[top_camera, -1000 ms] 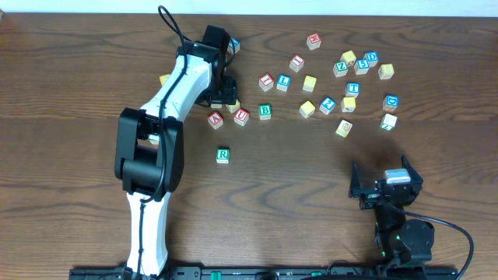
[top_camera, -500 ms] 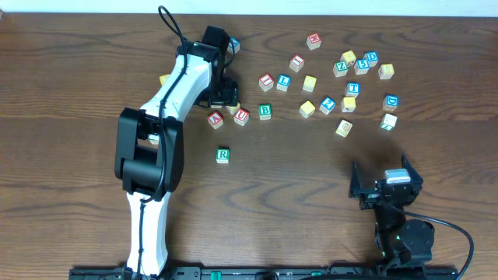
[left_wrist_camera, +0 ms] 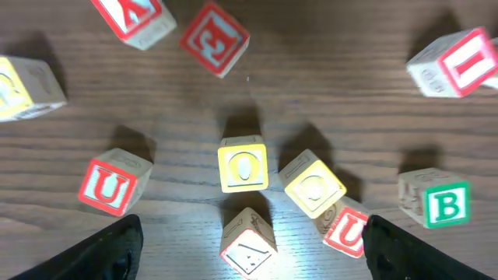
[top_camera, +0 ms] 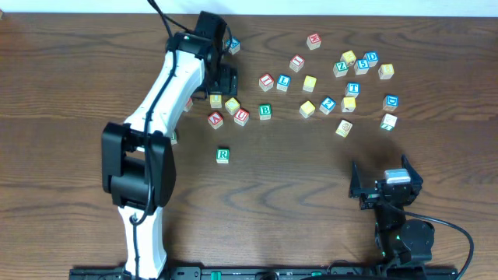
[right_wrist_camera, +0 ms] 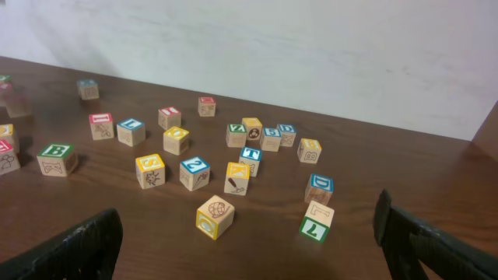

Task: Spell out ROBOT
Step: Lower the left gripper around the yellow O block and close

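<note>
The green R cube (top_camera: 223,155) sits alone in front of the others. Behind it lie two yellow O cubes (top_camera: 215,99) (top_camera: 232,105), side by side, and the green B cube (top_camera: 265,111) to their right. The blue T cube (top_camera: 352,89) is in the right-hand cluster. My left gripper (top_camera: 224,84) hovers open just behind the yellow cubes, holding nothing. In the left wrist view the yellow O cubes (left_wrist_camera: 243,164) (left_wrist_camera: 312,183) and the B cube (left_wrist_camera: 446,204) lie beyond the left gripper (left_wrist_camera: 253,260). My right gripper (top_camera: 383,180) (right_wrist_camera: 249,257) rests open near the front right.
Red U cubes (left_wrist_camera: 113,185) (left_wrist_camera: 346,230) and a tilted A cube (left_wrist_camera: 249,245) crowd the yellow ones. Red-lettered cubes (top_camera: 266,81) lie behind B. Several mixed cubes (top_camera: 348,58) are scattered at the back right. A lone cube (top_camera: 234,45) sits near the far edge.
My left gripper has opened wider and drawn back from the yellow cubes, uncovering both of them; the arm has swung left. The right arm has not moved.
</note>
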Action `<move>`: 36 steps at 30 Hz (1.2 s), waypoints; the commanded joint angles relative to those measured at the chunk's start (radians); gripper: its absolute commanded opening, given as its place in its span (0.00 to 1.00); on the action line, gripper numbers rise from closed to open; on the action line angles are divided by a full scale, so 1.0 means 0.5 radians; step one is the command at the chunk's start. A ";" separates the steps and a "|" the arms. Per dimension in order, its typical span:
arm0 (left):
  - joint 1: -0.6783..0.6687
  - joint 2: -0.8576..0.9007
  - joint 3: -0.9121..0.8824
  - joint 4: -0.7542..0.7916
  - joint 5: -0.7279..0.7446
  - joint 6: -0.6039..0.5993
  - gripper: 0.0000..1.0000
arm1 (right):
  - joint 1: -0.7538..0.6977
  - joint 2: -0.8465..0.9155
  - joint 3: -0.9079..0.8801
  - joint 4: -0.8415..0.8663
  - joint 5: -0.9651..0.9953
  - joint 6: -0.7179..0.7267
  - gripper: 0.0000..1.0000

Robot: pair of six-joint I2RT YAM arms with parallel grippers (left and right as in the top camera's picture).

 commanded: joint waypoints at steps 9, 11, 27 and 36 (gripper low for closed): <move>0.008 -0.025 0.043 0.029 -0.037 0.012 0.65 | -0.012 -0.006 -0.002 -0.009 -0.010 0.014 0.99; 0.008 -0.023 0.043 0.027 -0.042 0.012 0.66 | -0.012 -0.006 -0.002 -0.009 -0.010 0.014 0.99; 0.008 0.083 0.008 0.056 -0.095 0.012 0.60 | -0.012 -0.006 -0.002 -0.009 -0.010 0.014 0.99; 0.008 0.085 -0.018 0.094 -0.095 0.012 0.60 | -0.012 -0.006 -0.002 -0.009 -0.010 0.014 0.99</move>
